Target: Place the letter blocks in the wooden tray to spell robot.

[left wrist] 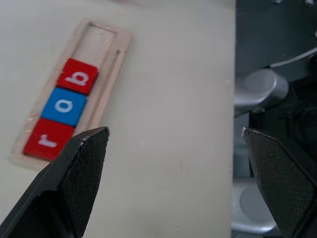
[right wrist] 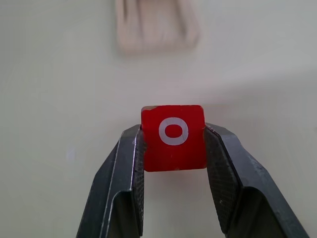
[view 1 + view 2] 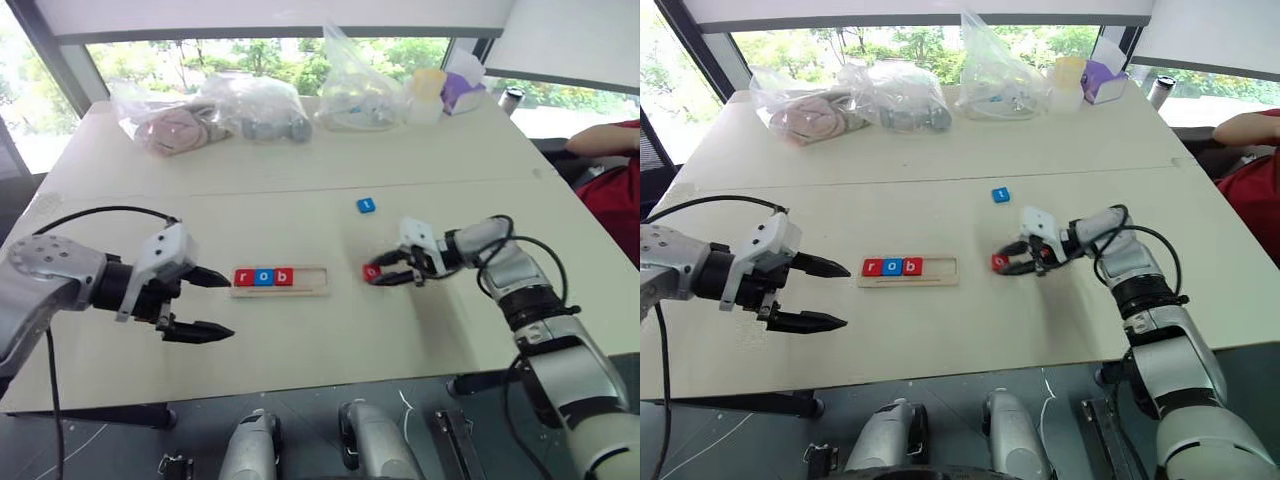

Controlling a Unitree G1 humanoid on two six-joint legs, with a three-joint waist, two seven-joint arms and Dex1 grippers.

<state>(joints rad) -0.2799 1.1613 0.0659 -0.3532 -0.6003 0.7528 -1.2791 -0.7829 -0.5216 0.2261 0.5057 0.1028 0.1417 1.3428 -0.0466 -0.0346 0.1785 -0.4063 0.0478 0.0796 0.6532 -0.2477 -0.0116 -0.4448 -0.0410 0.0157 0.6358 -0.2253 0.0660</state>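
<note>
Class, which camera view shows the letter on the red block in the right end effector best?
The right wrist view: the red o block sits close, its white o facing the camera. Both eye views show it as a small red spot in the right gripper, letter hard to read.

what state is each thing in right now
tray: flat on table, r, o, b seated from its left end, rest bare
red o: clamped in right gripper
blue t: loose on table, beyond tray
left gripper: open, holding nothing
bags: closed, at far edge
</note>
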